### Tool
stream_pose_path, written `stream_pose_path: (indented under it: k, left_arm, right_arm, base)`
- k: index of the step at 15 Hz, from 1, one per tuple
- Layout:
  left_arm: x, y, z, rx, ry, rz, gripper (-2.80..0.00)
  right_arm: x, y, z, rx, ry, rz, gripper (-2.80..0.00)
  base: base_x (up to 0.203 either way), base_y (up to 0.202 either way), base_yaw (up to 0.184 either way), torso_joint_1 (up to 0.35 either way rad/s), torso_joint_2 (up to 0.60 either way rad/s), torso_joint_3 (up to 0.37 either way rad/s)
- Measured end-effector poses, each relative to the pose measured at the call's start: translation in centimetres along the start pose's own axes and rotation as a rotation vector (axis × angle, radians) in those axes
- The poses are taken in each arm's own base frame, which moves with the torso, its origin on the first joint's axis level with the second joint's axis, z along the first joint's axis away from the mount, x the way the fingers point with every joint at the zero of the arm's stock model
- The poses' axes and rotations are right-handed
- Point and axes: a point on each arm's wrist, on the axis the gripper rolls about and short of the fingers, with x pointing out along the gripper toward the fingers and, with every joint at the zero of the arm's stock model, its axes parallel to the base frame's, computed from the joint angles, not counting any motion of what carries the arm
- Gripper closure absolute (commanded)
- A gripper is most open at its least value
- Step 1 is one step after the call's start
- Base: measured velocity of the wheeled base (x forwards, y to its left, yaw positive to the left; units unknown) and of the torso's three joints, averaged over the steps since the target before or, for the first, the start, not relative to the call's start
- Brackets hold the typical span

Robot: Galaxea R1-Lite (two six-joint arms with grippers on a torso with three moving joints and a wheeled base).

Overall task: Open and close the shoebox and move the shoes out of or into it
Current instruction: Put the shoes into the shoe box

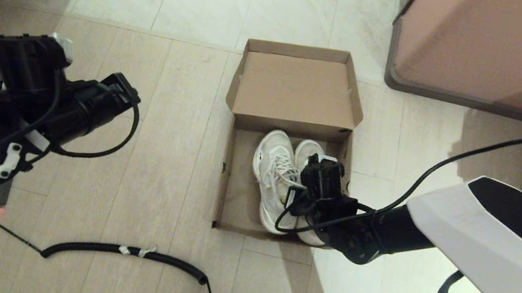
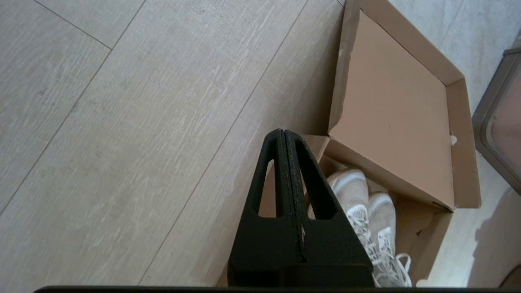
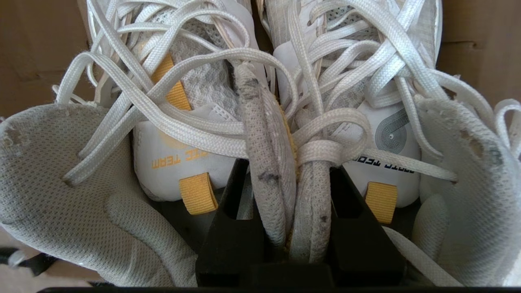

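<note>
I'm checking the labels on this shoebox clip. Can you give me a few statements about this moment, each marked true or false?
1. The shoebox has its lid closed. False: the lid is swung open and lies back on the floor.
2. Both shoes are inside the box, side by side. True.
3. The right gripper has its fingers shut on the inner collars of the two shoes, pinched together. True.
4. The left gripper is holding the lid. False: it hangs above the floor to the left of the box, fingers shut on nothing.
5. One shoe lies on the floor outside the box. False: none is seen outside it.
</note>
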Motion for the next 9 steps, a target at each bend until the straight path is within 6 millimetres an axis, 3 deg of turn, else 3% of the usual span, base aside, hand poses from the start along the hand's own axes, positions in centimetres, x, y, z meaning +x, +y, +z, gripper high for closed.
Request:
stream_pose_path:
  k: [1,9]
  left_arm:
    - [-0.1,0.0,0.0,0.000,0.004,-0.001,0.00]
    - [-0.4,0.3,-0.2,0.001,0.013,-0.003,0.00]
  right_arm:
    - [0.2,0.0,-0.2,-0.003,0.003,-0.001,-2.80]
    - [0.4,-0.3,-1.5,-0.045,0.044,-0.010,-2.80]
  base:
    - [0.000,0.000,0.000,0.000,0.00,0.000]
    - [0.000,0.000,0.000,0.000,0.00,0.000]
